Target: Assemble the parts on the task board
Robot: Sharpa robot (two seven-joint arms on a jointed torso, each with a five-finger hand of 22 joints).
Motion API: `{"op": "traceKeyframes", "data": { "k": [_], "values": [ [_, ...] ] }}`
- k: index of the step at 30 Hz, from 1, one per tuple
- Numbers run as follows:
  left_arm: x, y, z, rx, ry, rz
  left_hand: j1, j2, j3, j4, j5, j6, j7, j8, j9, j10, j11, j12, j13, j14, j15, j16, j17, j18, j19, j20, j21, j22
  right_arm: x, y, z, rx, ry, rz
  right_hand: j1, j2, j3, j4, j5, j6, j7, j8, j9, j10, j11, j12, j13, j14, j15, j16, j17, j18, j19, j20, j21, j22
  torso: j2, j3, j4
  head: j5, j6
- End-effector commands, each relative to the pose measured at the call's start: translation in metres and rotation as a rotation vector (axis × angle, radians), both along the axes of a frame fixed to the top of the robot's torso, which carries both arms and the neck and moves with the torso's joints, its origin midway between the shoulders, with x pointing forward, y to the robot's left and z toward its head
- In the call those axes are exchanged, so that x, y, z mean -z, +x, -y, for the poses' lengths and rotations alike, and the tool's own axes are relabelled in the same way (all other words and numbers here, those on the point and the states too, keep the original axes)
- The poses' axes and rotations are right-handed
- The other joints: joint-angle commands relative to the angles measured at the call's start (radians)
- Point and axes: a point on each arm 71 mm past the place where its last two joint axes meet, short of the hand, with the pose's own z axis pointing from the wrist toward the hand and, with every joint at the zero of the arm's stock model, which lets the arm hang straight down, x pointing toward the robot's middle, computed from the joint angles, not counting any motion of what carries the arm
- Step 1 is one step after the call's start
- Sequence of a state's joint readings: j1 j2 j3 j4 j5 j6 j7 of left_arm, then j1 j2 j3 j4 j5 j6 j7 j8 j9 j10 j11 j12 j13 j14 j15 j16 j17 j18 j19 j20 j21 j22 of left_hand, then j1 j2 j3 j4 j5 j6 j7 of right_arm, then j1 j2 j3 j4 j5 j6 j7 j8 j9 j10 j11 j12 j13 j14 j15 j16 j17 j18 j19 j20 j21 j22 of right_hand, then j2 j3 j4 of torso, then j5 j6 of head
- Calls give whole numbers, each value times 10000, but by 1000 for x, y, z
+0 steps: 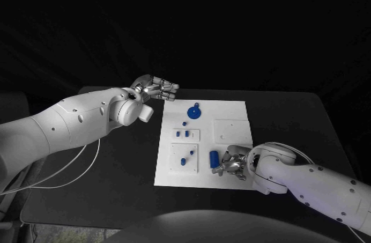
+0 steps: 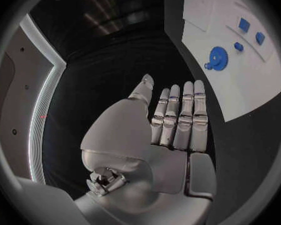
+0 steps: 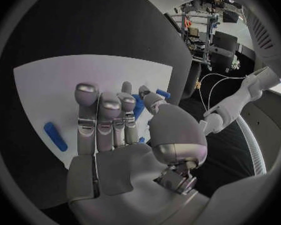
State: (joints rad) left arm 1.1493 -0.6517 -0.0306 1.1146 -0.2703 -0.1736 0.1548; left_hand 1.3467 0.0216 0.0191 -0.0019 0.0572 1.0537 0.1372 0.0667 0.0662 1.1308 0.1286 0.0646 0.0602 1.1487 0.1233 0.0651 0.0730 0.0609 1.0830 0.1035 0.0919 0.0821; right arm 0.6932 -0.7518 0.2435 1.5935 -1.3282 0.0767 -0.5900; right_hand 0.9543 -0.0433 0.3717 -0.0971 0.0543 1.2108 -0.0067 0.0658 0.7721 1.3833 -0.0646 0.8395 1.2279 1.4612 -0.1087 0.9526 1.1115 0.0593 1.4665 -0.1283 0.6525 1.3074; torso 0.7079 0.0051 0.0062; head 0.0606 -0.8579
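Note:
The white task board (image 1: 174, 176) lies in the middle of the black table. On its far part rests a blue gear (image 1: 194, 112), also visible as the gear (image 2: 218, 59) in the left wrist view. Small blue parts (image 1: 182, 132) sit on a raised oblong plate, and two more (image 1: 188, 157) on the plate nearer me. A blue peg (image 1: 213, 157) lies flat on the board; my right hand (image 1: 232, 165) hovers just beside it, fingers curled and empty (image 3: 109, 130), peg (image 3: 55, 136) to their side. My left hand (image 1: 157, 88) stays off the board's far left corner, fingers straight, holding nothing (image 2: 175, 125).
A plain white square plate (image 1: 232, 130) sits on the board's right half. Black table (image 1: 116, 173) surrounds the board on all sides. A thin white cable (image 1: 81, 165) hangs under my left arm over the table's left part.

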Motion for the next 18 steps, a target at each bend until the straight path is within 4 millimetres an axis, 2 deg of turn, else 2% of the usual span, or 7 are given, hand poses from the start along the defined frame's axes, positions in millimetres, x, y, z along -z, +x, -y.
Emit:
{"op": "traceKeyframes", "data": {
  "k": [1, 6, 8, 12, 18],
  "values": [
    [0, 0, 3, 193, -49, 2, -89, -2, 3, 45, -47, -46, -17, -29, 10, -86, 14, -54, -5, -46, 15, -34, 11, 153, 0, 80, -32, -12, -1, -2, -3, -168, 302, 14, 7, 85, -12, -71, 17, 23, 9, 1, 185, 1, -55, 65, 21, 20, -68, 72, 0, -125, 529, -89, 61, 128, 1, 0, -3, -6, 5],
    [0, 0, 3, 189, -40, 2, -79, 13, 17, 54, -45, -57, -13, -31, 9, -90, 13, -54, -5, -52, 17, -35, 13, 154, -1, 80, -31, -11, 0, -2, 1, -215, 184, -53, 132, -69, -112, -112, 43, 47, -10, -4, 483, -1, -61, 79, 25, 10, -73, 93, -6, -130, 528, -95, 99, 140, -5, 2, 3, -6, -2],
    [0, 0, 3, 184, -33, 1, -79, 13, 17, 54, -45, -57, -13, -31, 9, -90, 13, -54, -5, -52, 17, -35, 13, 154, -1, 80, -31, -11, 0, -2, 3, -245, 138, -68, 278, -99, -335, -113, 237, 53, -15, -10, 547, -4, -56, 81, 24, 8, -74, 98, -11, -131, 528, -94, 98, 143, -6, 3, 2, -5, 1],
    [0, 0, 2, 176, -21, 4, -79, 13, 17, 54, -45, -57, -13, -31, 9, -90, 13, -54, -5, -52, 17, -35, 13, 154, -1, 80, -31, -11, -2, -3, 6, -257, 146, -12, 561, -54, -679, -187, 497, 70, -25, -14, 552, -1, -71, 104, 34, 7, -77, 110, -16, -137, 528, -97, 91, 143, -8, 2, -4, 2, 28],
    [0, -1, 2, 183, -18, 4, -79, 13, 17, 54, -45, -57, -13, -31, 9, -90, 13, -54, -5, -52, 17, -35, 13, 154, -1, 80, -31, -11, -5, -4, 10, -225, 155, 62, 614, -49, -757, -187, 507, 97, -37, -14, 539, 0, -74, 181, 82, 7, -77, 115, -18, -139, 532, -101, 124, 154, -4, -5, 0, -17, 40]
  ]
}}
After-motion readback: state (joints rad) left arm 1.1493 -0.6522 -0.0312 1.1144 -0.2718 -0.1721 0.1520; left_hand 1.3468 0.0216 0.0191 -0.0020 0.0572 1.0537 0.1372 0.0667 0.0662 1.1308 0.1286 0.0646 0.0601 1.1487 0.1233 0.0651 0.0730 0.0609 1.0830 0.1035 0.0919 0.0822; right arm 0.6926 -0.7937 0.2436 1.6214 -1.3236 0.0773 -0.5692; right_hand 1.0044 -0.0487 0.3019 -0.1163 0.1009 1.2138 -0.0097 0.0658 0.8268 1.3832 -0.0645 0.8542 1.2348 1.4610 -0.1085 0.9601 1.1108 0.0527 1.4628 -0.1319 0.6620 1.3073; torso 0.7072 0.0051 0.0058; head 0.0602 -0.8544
